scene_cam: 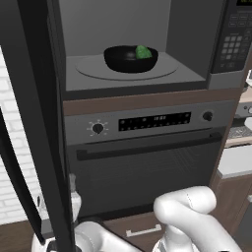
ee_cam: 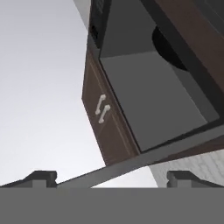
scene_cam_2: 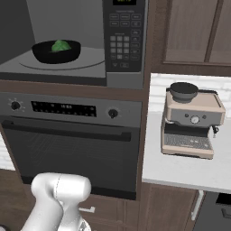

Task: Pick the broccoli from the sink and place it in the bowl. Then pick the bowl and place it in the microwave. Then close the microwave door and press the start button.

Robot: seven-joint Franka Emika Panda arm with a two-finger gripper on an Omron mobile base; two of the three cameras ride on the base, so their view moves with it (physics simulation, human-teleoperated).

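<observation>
The microwave (scene_cam: 113, 24) stands open above the oven. The glossy black bowl (scene_cam: 125, 61) sits on its grey turntable (scene_cam: 93, 69), and the green broccoli (scene_cam: 143, 52) lies inside the bowl; both are seen again from the right as bowl (scene_cam_2: 56, 54) and broccoli (scene_cam_2: 60, 45). The microwave door (scene_cam: 37, 123) is swung out to the left. Its keypad panel (scene_cam_2: 122, 40) is on the right side. In the hand view my gripper (ee_cam: 112, 177) is open and empty, looking up at the door's edge (ee_cam: 144, 157), which crosses just beyond the fingertips (ee_cam: 41, 177). The sink is out of view.
An oven (scene_cam: 147, 147) with knobs and a long bar handle sits directly below the microwave. To the right, a coffee machine (scene_cam_2: 191, 119) stands on a white counter (scene_cam_2: 180, 171). Brown cabinets (scene_cam_2: 194, 31) hang above it. A drawer (scene_cam: 142, 230) lies under the oven.
</observation>
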